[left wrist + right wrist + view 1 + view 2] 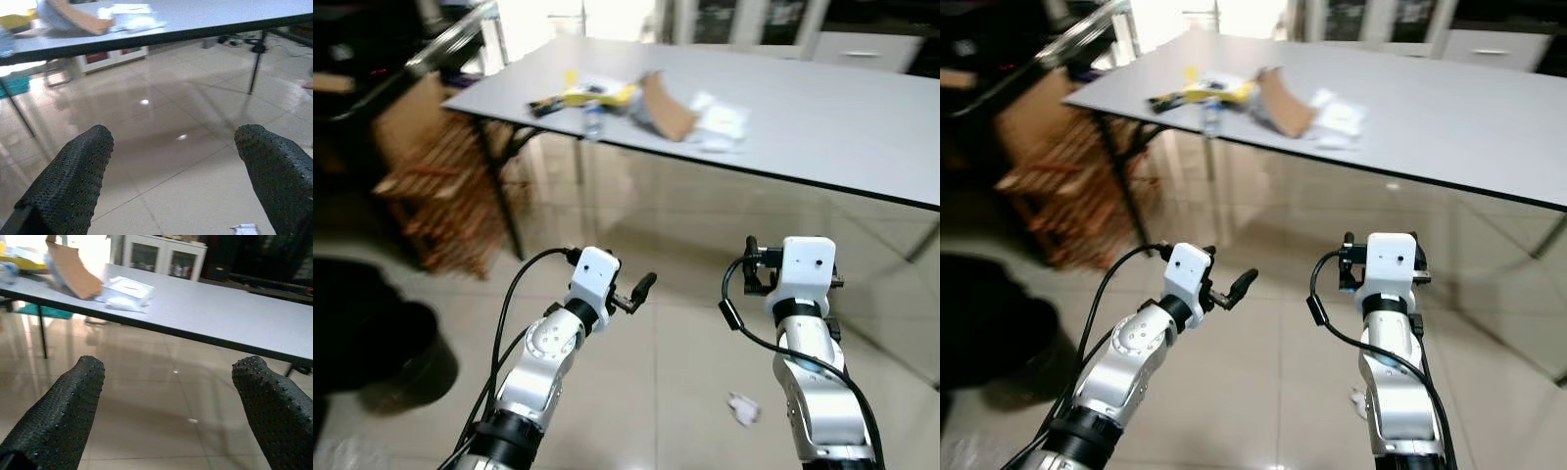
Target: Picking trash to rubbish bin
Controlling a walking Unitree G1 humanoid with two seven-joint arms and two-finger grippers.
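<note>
A crumpled white scrap [742,408] lies on the tiled floor beside my right forearm; the left wrist view catches this scrap [244,228] too. On the grey table [842,137] sit a brown cardboard piece [668,106], white papers [720,122], a yellow packet [592,93] and a small plastic bottle [594,119]. A dark round bin-like shape [382,338] stands on the floor at the left. My left gripper [173,147] and right gripper [171,377] are both open and empty, held at chest height short of the table edge.
A wooden slatted rack [440,186] leans by the table's left legs [504,196]. White cabinets [164,257] stand behind the table. Glossy floor tiles [666,245] stretch between me and the table.
</note>
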